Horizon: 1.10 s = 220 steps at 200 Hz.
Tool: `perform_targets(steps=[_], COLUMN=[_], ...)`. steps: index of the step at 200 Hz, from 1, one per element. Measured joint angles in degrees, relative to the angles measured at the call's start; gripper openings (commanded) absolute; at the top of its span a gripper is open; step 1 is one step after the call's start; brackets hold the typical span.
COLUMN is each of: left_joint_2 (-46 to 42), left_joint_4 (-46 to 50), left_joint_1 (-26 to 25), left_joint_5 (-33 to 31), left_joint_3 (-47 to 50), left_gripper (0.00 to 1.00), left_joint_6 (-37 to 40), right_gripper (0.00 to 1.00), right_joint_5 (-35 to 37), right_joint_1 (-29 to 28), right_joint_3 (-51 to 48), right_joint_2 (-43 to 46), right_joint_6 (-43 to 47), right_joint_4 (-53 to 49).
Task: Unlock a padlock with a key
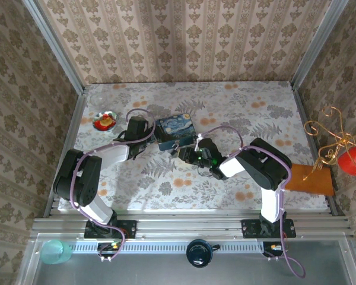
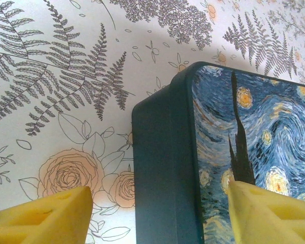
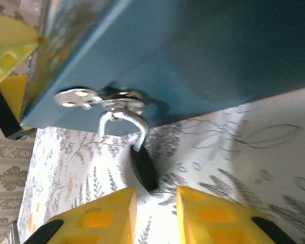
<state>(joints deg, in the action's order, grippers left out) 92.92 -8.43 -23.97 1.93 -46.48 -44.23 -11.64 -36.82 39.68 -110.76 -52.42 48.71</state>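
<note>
blackish padlock point(image 3: 142, 170) hangs by its shackle point(image 3: 123, 121) from the starry-night tin point(image 3: 193, 56) hasp point(image 3: 119, 99), just beyond the right claw point(image 3: 156, 198), slightly parted and empty. left claw point(image 2: 160, 203) gapes wide astride the tin's edge.

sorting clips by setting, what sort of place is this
Probably a robot test cell dressed up as a home: wallpapered panels in a metal frame, a floral-print table, and a left arm and right arm bolted to a rail.

The white table point(image 1: 255, 113), printed with grey ferns and orange roses, bears a blue starry-night painted tin box point(image 1: 175, 132) and a small red dish point(image 1: 104, 122).
</note>
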Motion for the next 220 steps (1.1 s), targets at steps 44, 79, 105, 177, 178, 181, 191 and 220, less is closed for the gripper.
perform_targets(steps=[44, 79, 105, 177, 178, 181, 191, 220], left_joint_2=[-0.02, -0.04, -0.04, 1.27, 1.38, 1.60, 2.32, 4.94], left_joint_4=[-0.04, -0.42, -0.44, 1.22, 1.31, 1.42, 1.79, 2.16], left_joint_1=[0.04, 0.04, -0.07, -0.79, -0.81, -0.85, -0.94, -1.14], left_joint_5=[-0.04, -0.02, -0.02, -0.31, -0.35, -0.50, -0.94, -2.47], left_joint_3=[0.02, 0.24, 0.22, -1.99, -2.12, -2.40, -3.37, -6.38], left_gripper=[0.68, 0.68, 0.68, 0.68, 0.68, 0.68, 0.68, 0.68], left_joint_6=[-0.22, -0.22, -0.22, -1.16, -1.20, -1.25, -1.53, -2.84], right_gripper=[0.01, 0.14, 0.24, 0.33, 0.33, 0.33, 0.35, 0.38], right_joint_5=[-1.05, -1.66, -1.75, -0.68, -0.59, -0.48, -0.15, 1.81], right_joint_1=[2.58, 2.64, 2.12, 0.11, 0.11, 0.11, 0.11, -0.26], right_joint_3=[-1.20, -1.18, -0.70, 5.09, 5.22, 5.46, 6.38, 8.92], right_joint_2=[-1.84, -2.12, -2.12, -3.76, -3.78, -3.80, -3.87, -3.80], right_joint_6=[-2.82, -3.28, -1.75, 3.87, 3.96, 4.11, 4.42, 5.11], right_joint_4=[4.37, 5.35, 4.79, -0.09, -0.22, -0.63, -1.86, -6.45])
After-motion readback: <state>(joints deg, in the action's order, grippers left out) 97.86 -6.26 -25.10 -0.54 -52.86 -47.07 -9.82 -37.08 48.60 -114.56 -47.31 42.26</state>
